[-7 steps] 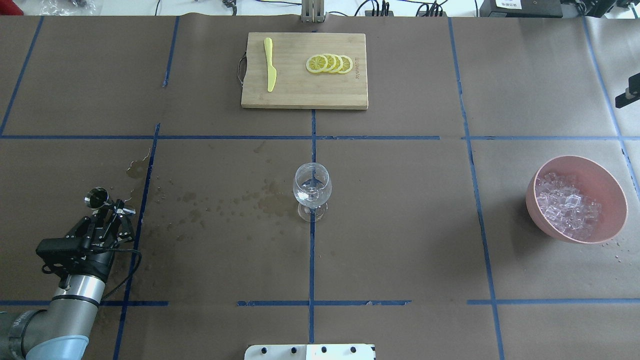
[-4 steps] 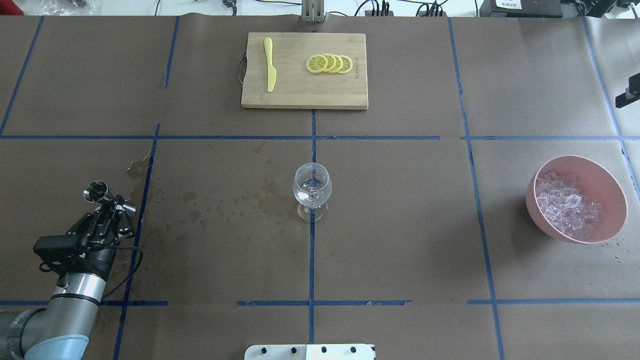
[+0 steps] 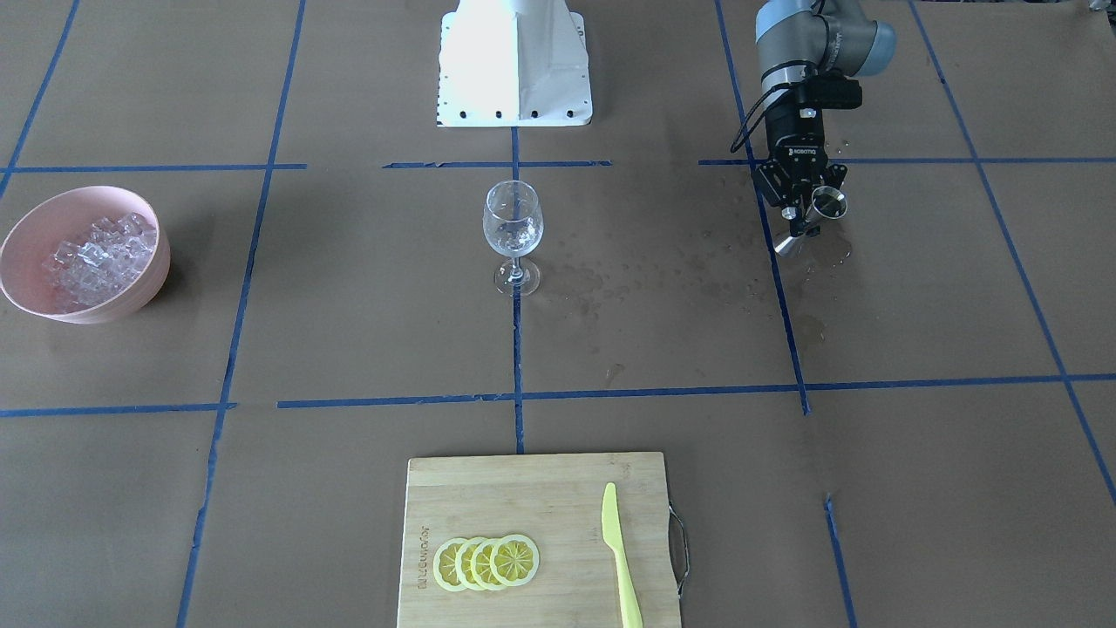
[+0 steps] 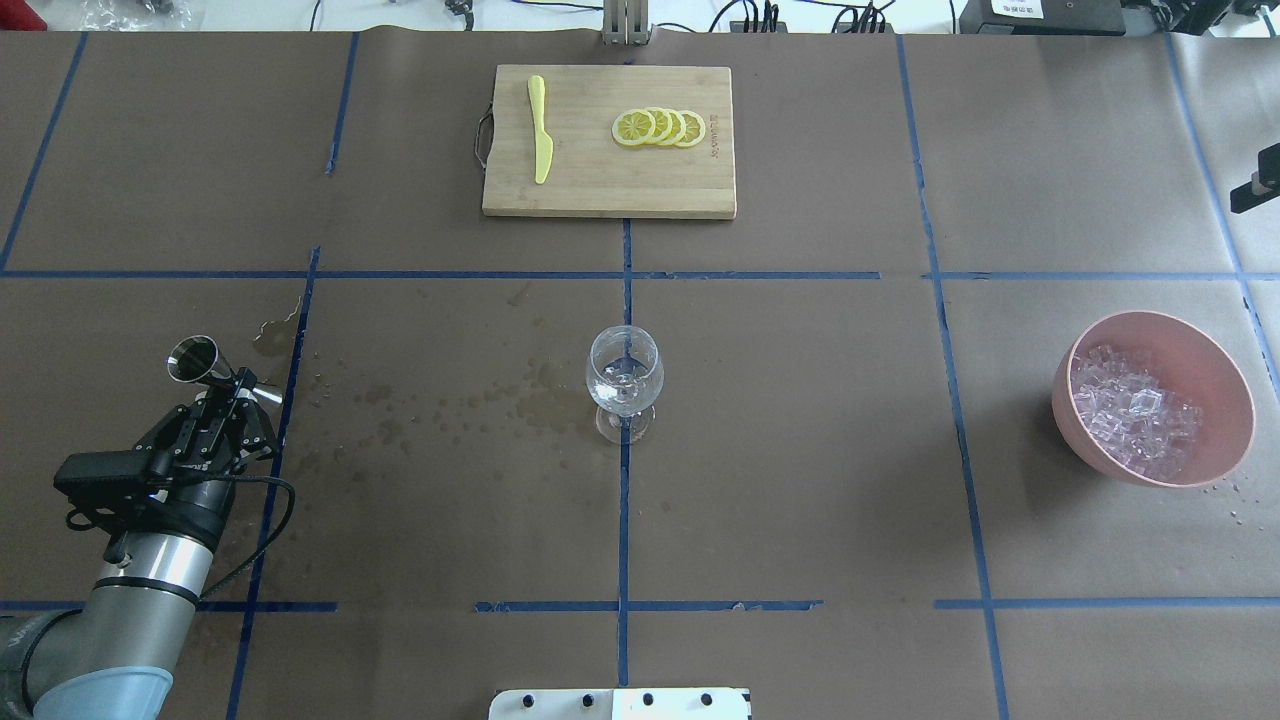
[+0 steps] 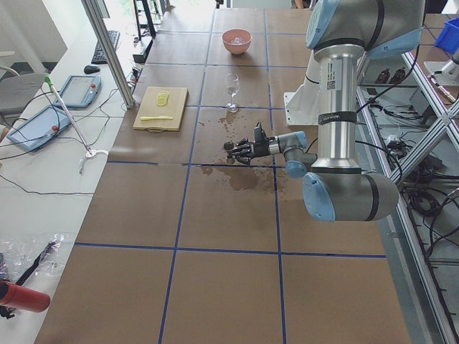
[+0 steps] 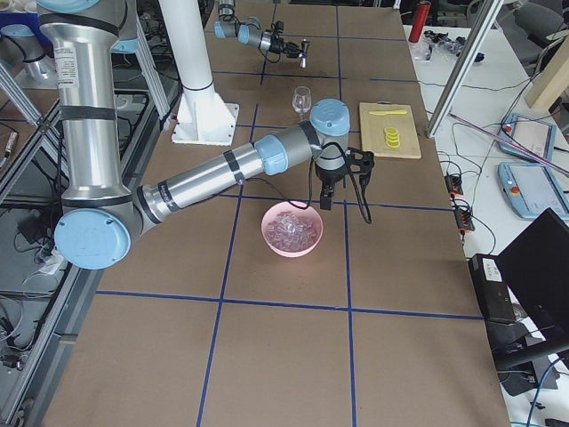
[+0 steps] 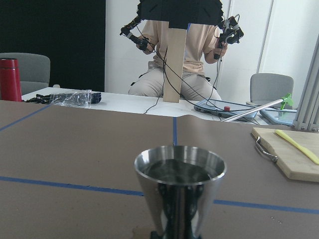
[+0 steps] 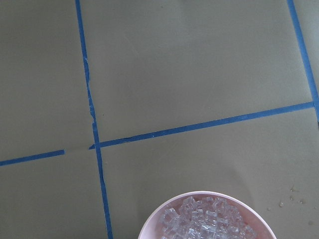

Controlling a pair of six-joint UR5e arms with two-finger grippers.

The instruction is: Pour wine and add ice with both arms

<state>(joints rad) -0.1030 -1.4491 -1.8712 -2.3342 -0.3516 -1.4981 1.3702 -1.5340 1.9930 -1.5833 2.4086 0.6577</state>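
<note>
left gripper: on the robot's left side of the table. Jaws are clamped on the waist of a steel jigger, and it holds nothing else.
jigger: double-ended, with one cup up. The rim looks level in the left wrist view. The inside is dark and glossy; can't tell whether that's liquid.
right gripper: seen mainly from the side camera, pointing down, raised near the pink bowl. It is fully open; its own wrist view shows no fingers, only the bowl at the bottom edge.
ice: a heap of clear cubes inside the pink bowl, on the robot's right side of the table.
wine glass: upright at table centre on a blue tape line, well apart from jigger and bowl. Contents too faint to call.
wet marks: dark splashes on the brown paper between jigger and glass foot.
cutting board: at the far edge, in line with the glass. It carries four overlapping lemon slices and a yellow knife, set apart.
person: seated beyond the table, a controller in each hand.
</note>
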